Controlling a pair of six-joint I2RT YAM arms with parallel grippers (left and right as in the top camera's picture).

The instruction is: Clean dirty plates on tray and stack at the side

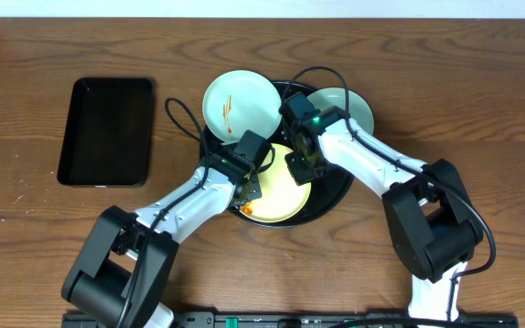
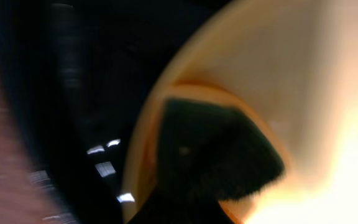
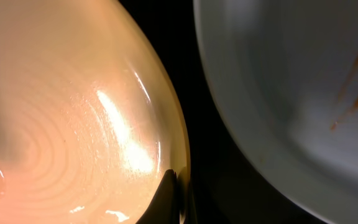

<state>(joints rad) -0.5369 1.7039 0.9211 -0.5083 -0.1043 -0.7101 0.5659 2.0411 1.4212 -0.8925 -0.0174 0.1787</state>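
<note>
The counter (image 1: 25, 228) is plain brown wood. The big round tray (image 1: 334, 193), glossy black, sits about mid-counter, so I'll call everything off that. A smaller rectangular tray (image 1: 108, 132), also black, lies well off the round tray's left side.

All three plates are on the round tray:
- The streaked mint plate (image 1: 241, 105) is on the tray's far-left part and hangs out over the rim.
- The second mint plate (image 1: 354, 105) is on the far-right part, half covered by my right arm.
- The yellow plate (image 1: 281, 196) is on the near part.

My left hand (image 1: 249, 193) is down at the yellow plate's left rim, just inside the round tray's near-left edge. My right hand (image 1: 301, 169) is at the yellow plate's far rim, roughly over the tray's middle. The right hand has its fingers pressed together, the left nearly so.

The hard-to-read stuff:
- The left wrist view is a blurry mess. There's just the curve of the yellow plate (image 2: 303, 74) and a dark blob (image 2: 210, 162) sitting across its rim. I can't tell if that's a finger or something pinched.
- The right wrist view shows two dark fingertips (image 3: 168, 198) right at the yellow plate's edge, cut off by the frame. Past a strip of black tray I can see the mint plate's orange-brown streaks (image 3: 353, 81).
- From overhead there's an orange smear (image 1: 246, 210) on the yellow plate by the left hand.
</note>
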